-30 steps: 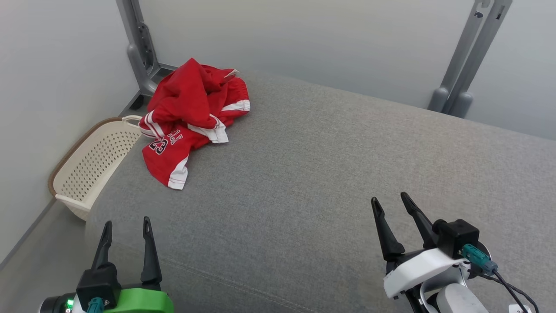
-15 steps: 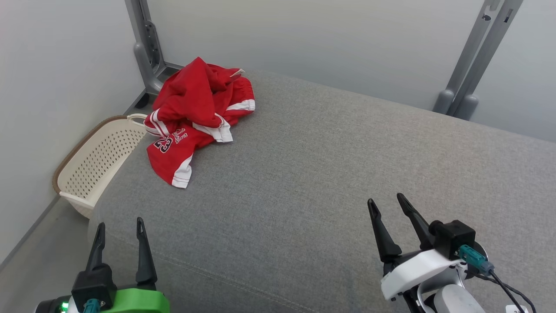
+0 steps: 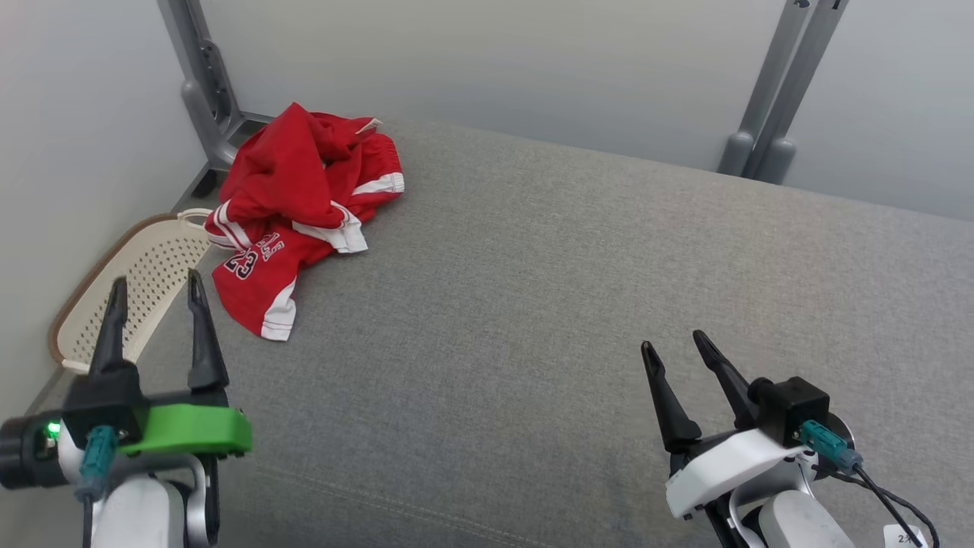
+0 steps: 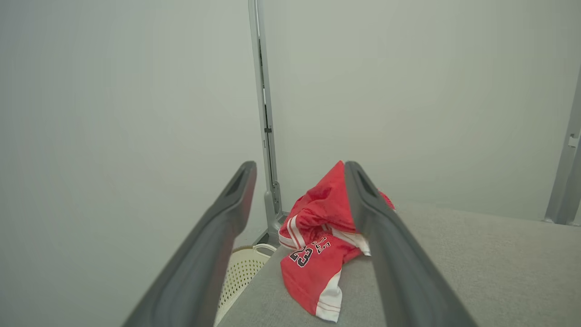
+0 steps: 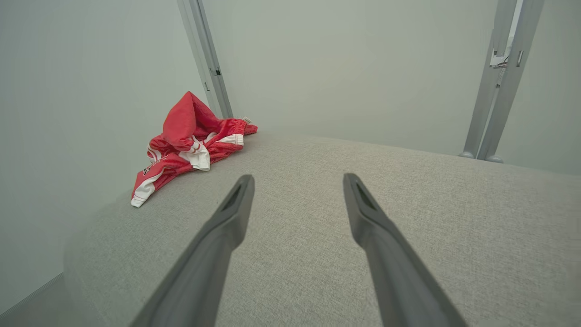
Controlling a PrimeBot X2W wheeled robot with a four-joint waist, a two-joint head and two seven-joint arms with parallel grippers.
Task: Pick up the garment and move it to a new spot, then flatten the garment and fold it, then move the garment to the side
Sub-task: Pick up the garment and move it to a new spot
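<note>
Toward the upper left of the head view, one crumpled red garment marked 23 (image 3: 304,190) lay on the grey padded surface (image 3: 533,304). Its long axis ran from the frame's top down to a white-trimmed hem. It lay up and slightly right of the left jaws and near them, but well apart from the right jaws at lower right, so the left arm was nearer. Both pairs of jaws stood spread and empty. One cream perforated basket (image 3: 152,262) sat beside the surface's left edge.
</note>
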